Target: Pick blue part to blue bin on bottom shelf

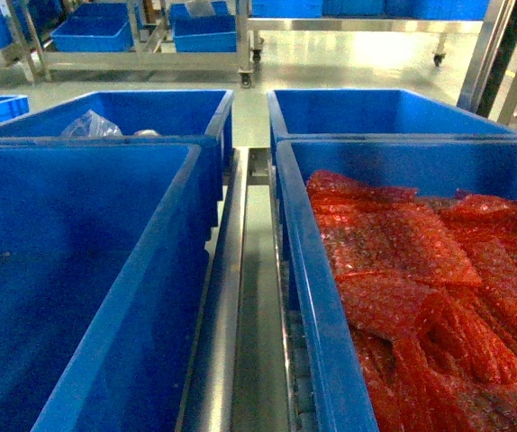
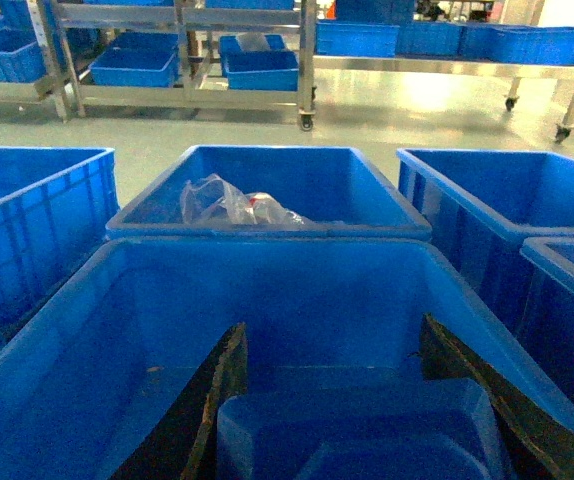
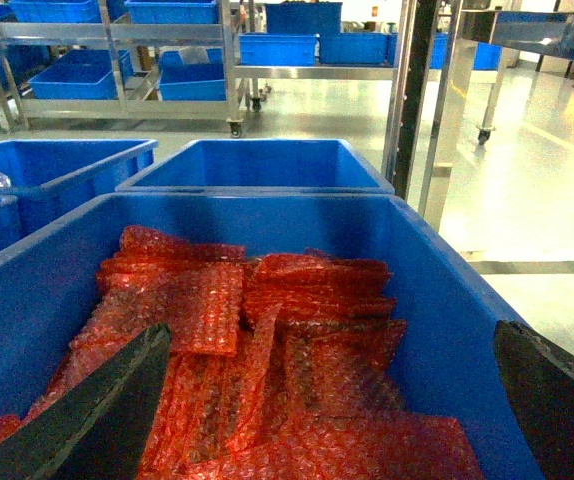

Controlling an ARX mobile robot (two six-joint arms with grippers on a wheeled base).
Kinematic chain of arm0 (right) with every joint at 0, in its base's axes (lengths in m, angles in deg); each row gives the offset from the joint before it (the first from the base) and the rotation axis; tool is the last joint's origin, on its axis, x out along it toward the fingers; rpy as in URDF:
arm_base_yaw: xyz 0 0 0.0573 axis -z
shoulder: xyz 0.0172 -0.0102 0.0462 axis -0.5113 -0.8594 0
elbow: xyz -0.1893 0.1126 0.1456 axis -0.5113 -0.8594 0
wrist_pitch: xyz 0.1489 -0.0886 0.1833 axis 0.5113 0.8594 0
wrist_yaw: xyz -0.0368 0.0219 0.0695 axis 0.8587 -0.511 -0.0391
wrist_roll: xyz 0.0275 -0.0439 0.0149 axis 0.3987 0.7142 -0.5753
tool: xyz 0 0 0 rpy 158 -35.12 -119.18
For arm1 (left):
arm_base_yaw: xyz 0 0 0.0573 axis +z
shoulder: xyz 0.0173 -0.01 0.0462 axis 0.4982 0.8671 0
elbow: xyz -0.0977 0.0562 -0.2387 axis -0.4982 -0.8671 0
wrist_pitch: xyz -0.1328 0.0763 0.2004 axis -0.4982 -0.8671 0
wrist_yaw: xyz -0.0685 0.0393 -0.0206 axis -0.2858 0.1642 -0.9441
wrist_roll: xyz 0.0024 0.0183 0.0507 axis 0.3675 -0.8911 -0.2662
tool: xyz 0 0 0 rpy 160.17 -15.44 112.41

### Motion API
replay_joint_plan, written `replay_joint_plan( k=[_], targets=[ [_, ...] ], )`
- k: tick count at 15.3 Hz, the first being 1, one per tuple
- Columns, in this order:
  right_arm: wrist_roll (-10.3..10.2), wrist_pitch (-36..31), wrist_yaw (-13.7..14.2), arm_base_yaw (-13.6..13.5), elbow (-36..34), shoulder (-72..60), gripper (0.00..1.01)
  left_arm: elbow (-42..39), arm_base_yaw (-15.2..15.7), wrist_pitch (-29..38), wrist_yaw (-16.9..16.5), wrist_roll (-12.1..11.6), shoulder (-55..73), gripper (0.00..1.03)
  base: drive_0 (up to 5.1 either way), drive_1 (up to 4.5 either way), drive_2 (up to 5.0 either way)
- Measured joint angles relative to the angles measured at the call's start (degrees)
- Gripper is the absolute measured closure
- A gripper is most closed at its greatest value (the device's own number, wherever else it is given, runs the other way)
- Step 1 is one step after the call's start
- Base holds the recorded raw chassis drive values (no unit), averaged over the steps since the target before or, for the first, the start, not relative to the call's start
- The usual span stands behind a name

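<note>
Down at the bottom of the left wrist frame, the left gripper (image 2: 332, 400) has its jaws partly closed on a blue part (image 2: 357, 435) inside a blue bin (image 2: 267, 290). Lower in the right wrist frame, the right gripper (image 3: 337, 400) gapes empty above red bubble-wrap bags (image 3: 267, 340).

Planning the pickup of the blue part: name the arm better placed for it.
Left. Its fingers are partly closed on the blue part at the near left bin. The right gripper hangs open above red bubble-wrap bags, no blue part there.
</note>
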Motion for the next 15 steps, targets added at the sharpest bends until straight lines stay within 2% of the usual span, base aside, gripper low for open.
replay_joint_plan(
  k=[15],
  targets=[
    [0.00,0.02,0.00,0.00,0.00,0.00,0.03,0.00,0.00,0.02,0.00,0.00,-0.02,0.59,0.0,0.00,0.0]
  ],
)
